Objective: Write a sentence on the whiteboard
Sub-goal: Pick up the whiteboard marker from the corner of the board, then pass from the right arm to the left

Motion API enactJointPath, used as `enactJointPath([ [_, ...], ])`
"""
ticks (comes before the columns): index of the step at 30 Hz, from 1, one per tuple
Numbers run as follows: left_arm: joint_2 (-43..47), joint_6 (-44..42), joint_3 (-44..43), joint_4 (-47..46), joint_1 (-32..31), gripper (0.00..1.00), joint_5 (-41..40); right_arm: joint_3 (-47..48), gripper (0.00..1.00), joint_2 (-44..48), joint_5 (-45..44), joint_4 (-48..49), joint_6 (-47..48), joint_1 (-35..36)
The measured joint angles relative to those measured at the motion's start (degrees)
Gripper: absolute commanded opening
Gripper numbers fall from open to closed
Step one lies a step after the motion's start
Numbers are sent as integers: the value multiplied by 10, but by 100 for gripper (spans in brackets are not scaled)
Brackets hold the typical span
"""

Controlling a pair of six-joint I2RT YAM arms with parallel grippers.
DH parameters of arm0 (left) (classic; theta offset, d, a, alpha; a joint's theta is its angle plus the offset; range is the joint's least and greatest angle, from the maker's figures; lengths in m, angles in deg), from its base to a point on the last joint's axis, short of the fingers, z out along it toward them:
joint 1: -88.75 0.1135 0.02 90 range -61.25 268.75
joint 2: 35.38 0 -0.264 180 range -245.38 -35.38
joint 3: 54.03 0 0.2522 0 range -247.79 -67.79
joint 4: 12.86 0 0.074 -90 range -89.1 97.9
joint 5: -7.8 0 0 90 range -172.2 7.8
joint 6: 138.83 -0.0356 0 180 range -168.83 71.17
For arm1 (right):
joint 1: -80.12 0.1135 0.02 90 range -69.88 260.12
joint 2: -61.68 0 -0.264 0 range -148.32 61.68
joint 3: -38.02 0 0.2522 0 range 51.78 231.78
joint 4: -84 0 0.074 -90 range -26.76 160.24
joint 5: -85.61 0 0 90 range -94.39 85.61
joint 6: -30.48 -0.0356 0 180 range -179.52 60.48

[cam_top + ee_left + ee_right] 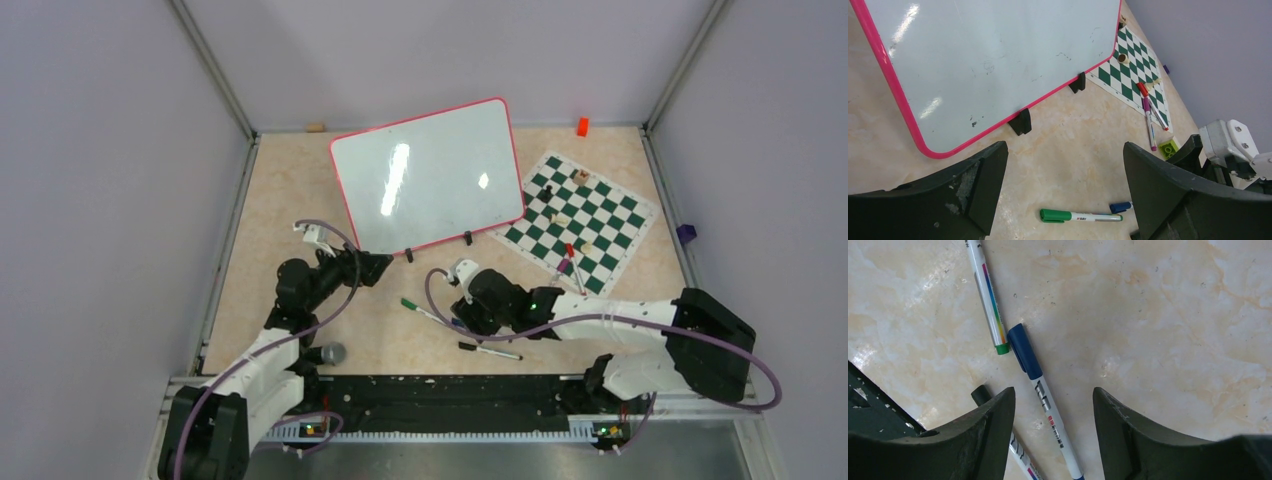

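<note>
The whiteboard (430, 175) (988, 50), red-framed with black feet, lies at the back middle; its face shows only faint specks, and no sentence is in view. My left gripper (372, 266) (1065, 150) hovers open and empty just off the board's near-left corner. A blue-capped marker (456, 323) (1045, 405) (1120, 206) lies on the table. My right gripper (465, 315) (1054, 395) is low over it and open, a finger on either side of the barrel with a gap to each.
A green-capped marker (420, 310) (1080, 216) (988, 295) and a black-capped one (490, 350) (980, 394) lie beside the blue one. The chess mat (600, 205) (1133, 75) at the right carries pieces and red and purple markers (570, 258) (1149, 120). A green brick (1169, 147) sits nearby.
</note>
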Motion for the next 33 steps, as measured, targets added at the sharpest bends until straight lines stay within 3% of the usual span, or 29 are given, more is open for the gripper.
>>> enactJointPath([
  [10,3,0,0,0,0,89,5,28,49,-68,-23,-10,-5,19],
  [19,2,1,0,-2,0,89,11,50,0,-96,-37,-25,-5,29],
  [25,-17,12,1,-31,0,89,40,48,0,-64,-52,-28,-5,29],
  [33,-45,24,6,-108,-19,88,99,23,0,83,-67,4,-18,30],
])
